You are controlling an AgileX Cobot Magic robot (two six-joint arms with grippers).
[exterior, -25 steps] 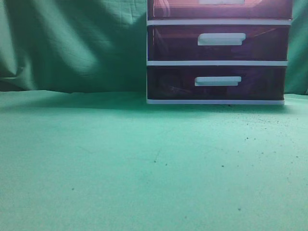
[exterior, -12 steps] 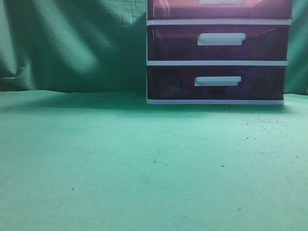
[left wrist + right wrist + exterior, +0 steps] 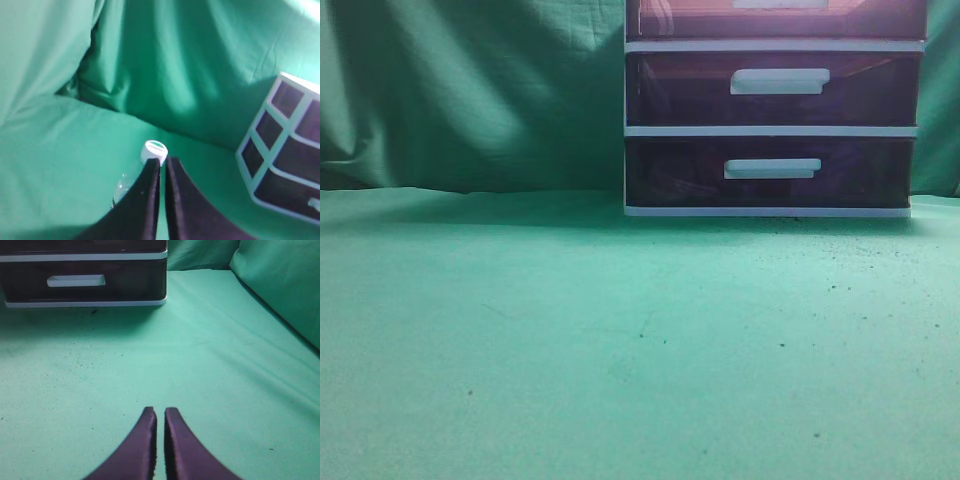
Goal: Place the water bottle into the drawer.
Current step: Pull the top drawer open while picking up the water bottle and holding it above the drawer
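The clear water bottle (image 3: 122, 186) with a white cap (image 3: 153, 150) shows only in the left wrist view, on the green cloth just beyond my left fingertips and partly hidden behind the left finger. My left gripper (image 3: 163, 161) is shut and empty, above the bottle. My right gripper (image 3: 160, 411) is shut and empty over bare cloth. The top drawer (image 3: 775, 22) is closed, with its dark reddish front cut off by the exterior view's top edge. Neither gripper nor the bottle shows in the exterior view.
The white-framed drawer unit (image 3: 772, 130) stands at the back right on the green cloth, with two closed drawers below the top one. Its lowest drawer (image 3: 82, 282) shows in the right wrist view and its side (image 3: 285, 145) in the left wrist view. Green cloth hangs behind.
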